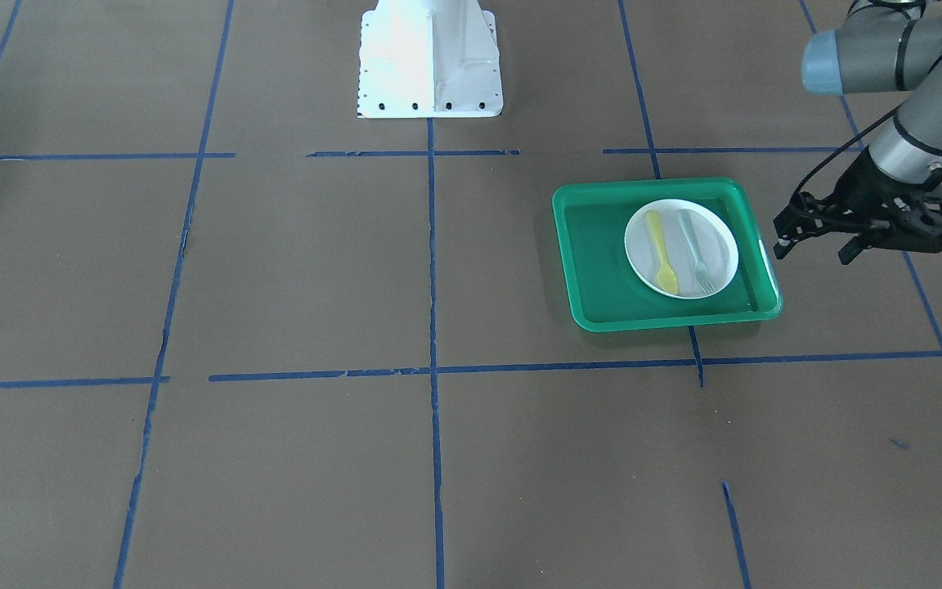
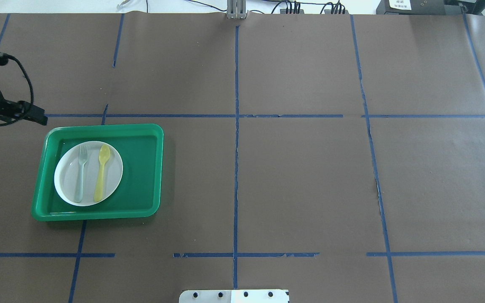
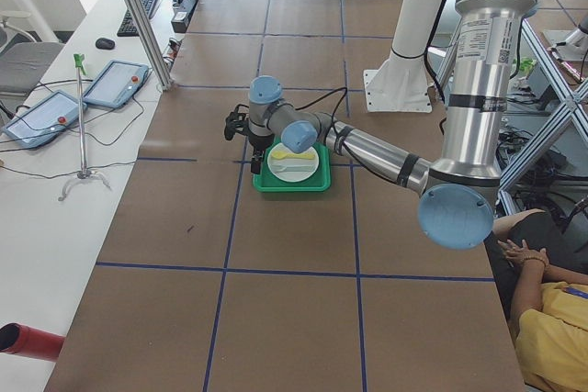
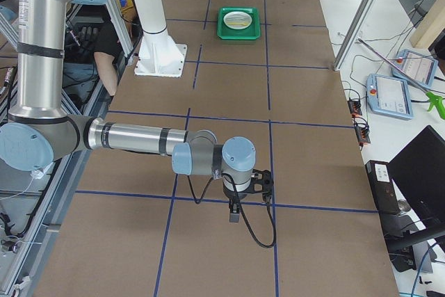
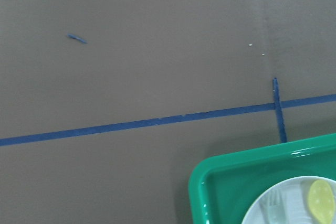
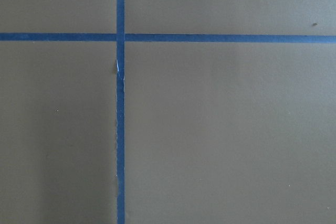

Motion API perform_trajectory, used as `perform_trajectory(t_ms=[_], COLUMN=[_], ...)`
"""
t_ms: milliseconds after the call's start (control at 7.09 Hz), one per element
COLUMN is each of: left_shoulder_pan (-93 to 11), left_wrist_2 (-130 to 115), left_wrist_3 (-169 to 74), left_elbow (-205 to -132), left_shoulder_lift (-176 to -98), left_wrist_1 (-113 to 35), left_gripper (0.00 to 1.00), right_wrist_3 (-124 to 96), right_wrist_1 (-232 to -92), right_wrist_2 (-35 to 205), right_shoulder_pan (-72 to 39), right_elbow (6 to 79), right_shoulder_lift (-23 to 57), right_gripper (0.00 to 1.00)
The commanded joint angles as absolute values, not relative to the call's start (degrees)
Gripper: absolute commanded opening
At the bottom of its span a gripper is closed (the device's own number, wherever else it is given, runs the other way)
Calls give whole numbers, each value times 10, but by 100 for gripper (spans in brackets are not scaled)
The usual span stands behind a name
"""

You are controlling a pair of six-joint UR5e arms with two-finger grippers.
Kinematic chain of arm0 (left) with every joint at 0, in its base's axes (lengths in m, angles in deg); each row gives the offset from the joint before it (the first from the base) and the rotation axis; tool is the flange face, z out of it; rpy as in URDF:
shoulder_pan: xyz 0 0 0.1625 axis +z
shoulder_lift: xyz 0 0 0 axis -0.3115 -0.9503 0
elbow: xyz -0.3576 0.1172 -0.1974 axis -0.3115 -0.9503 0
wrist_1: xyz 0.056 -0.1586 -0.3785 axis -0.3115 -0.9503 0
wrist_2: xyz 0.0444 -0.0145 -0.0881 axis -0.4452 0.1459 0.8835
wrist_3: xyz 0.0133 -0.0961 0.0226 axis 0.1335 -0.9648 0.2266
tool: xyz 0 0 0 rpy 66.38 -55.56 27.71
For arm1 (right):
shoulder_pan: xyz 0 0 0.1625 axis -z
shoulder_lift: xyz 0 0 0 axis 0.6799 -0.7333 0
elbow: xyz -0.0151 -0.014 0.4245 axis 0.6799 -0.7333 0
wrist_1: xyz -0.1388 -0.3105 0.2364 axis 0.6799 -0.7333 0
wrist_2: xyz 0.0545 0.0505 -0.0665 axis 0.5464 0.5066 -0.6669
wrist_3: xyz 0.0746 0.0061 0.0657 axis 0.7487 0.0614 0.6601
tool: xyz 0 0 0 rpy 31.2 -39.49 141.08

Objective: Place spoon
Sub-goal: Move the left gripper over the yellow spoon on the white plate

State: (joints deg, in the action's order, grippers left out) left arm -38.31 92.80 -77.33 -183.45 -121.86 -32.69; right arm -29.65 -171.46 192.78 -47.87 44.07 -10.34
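The yellow spoon (image 1: 661, 252) lies on a white plate (image 1: 716, 237) inside a green tray (image 1: 594, 262), next to a pale grey-green fork (image 1: 696, 249). It also shows in the overhead view (image 2: 101, 172), and its bowl shows in the left wrist view (image 5: 321, 200). My left gripper (image 1: 813, 254) is open and empty. It hovers just outside the tray's edge, apart from the spoon. My right gripper (image 4: 236, 213) shows only in the exterior right view, far from the tray, over bare table. It is open.
Brown table paper with blue tape lines (image 2: 236, 168) covers the table. The robot's white base (image 1: 430, 61) stands at the table's middle edge. The tray (image 2: 141, 168) sits on the robot's left half.
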Motion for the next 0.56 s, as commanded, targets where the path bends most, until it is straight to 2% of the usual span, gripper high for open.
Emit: perform_trajectory(t_ms=[0, 423], left_shoulder_pan=[-298, -235], left_wrist_2=[884, 844], left_wrist_3=[-868, -938], left_elbow=[-1813, -1802], left_shoulder_lift=[-1221, -1240], left_wrist_1=[-386, -403], left_gripper=[100, 100], right_wrist_3=[-296, -296], right_wrist_1=[-1715, -1714], right_wrist_2=[1928, 1928], right_shoulder_pan=[-479, -479], right_elbow=[441, 441], right_shoulder_lift=[-103, -103], right_gripper=[100, 100])
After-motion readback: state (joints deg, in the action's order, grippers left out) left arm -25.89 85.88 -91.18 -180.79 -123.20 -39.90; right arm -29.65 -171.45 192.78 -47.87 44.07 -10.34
